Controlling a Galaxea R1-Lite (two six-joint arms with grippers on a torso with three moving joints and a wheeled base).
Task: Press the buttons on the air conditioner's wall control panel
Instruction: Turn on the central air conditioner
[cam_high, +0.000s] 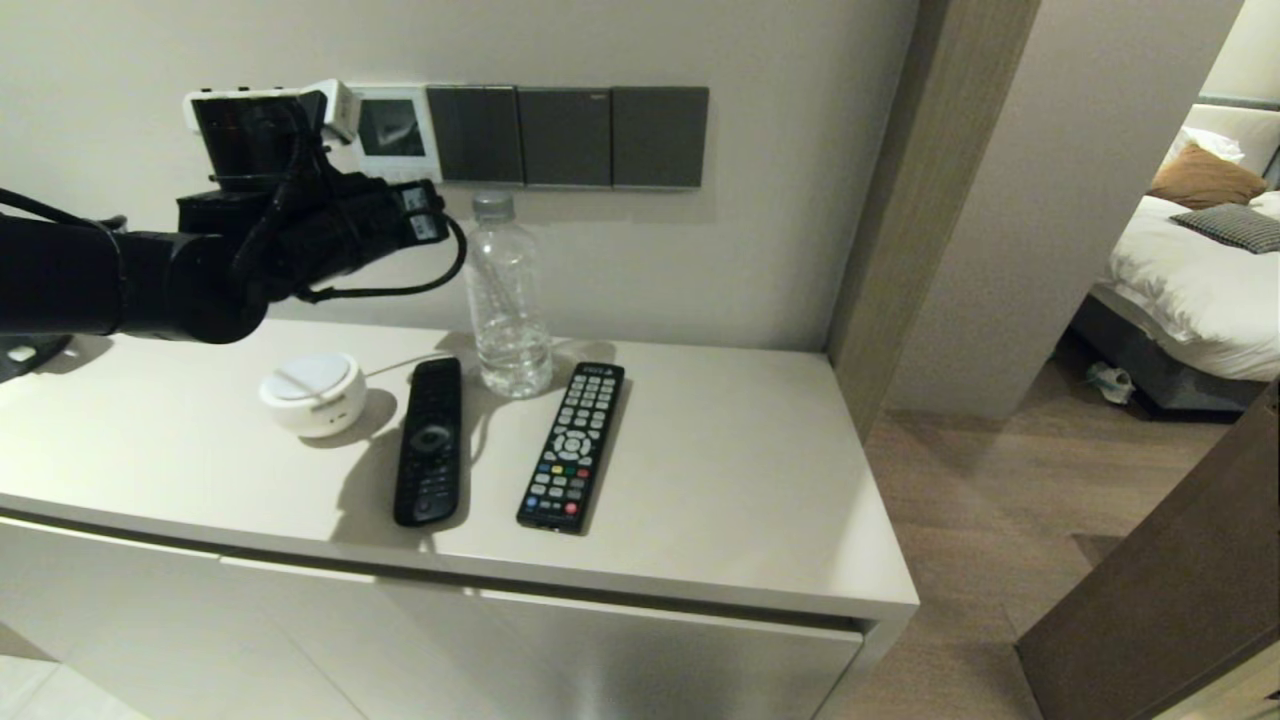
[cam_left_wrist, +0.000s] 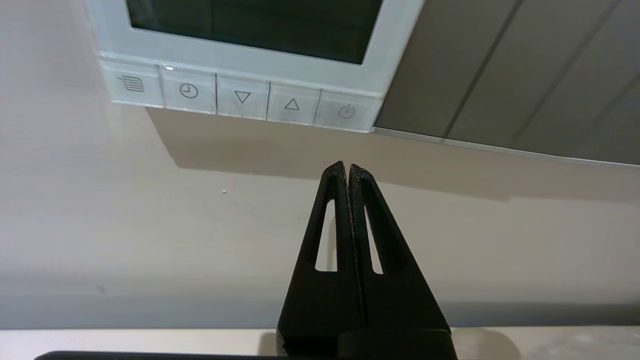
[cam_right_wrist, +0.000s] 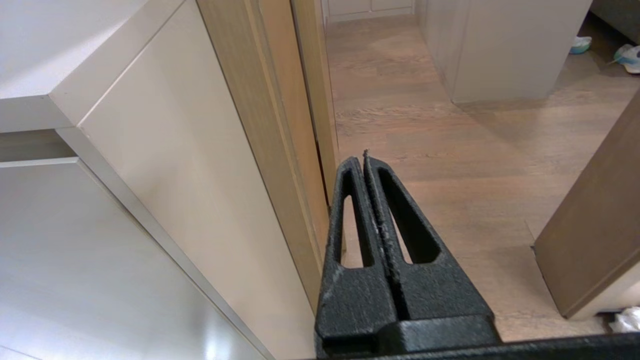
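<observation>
The air conditioner's wall control panel is a small white square with a dark screen, on the wall left of the grey plates. In the left wrist view its white frame fills the top. A row of several pale buttons runs along its lower edge. My left gripper is shut and empty. Its tips point at the wall just below the power button, apart from it. In the head view the left gripper is raised below the panel's right corner. My right gripper is shut and empty, low beside the cabinet's side, above the wood floor.
Three dark grey switch plates sit right of the panel. On the cabinet top stand a water bottle, a white round device, a black remote and a many-keyed remote. A doorway opens at the right.
</observation>
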